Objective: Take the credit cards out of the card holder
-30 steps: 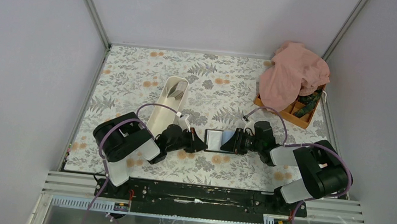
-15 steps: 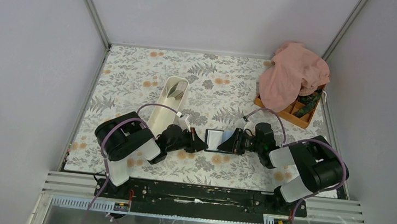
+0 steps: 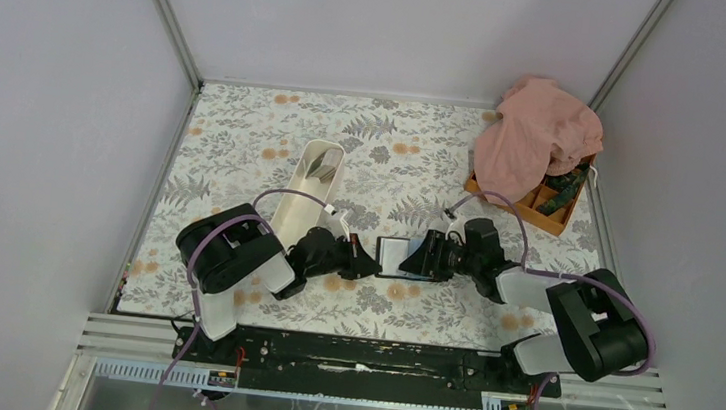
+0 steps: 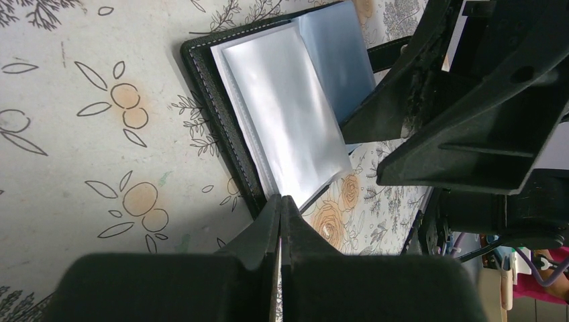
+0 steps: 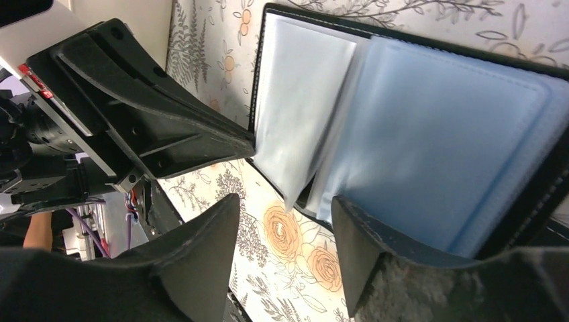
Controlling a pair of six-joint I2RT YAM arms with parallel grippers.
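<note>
Arms stretched low toward each other, left claw (image 4: 280,201) closed at black folding card holder (image 4: 282,107) edge, right claw (image 5: 285,201) spread open.

left gripper (image 4: 280,204) pinched closed — right gripper (image 5: 283,201) jaws spread apart.

Lab cell — grey walls (image 3: 44,134), aluminium rails (image 3: 125,336)

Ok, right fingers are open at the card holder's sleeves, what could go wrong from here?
1. The right gripper has its fingers either side of a loose clear sleeve corner, and no card edge shows; closing may pinch only plastic.
2. The left gripper, shut, sits just at the card holder rim; if it slips off, a pull could drag or lift the holder.
</note>
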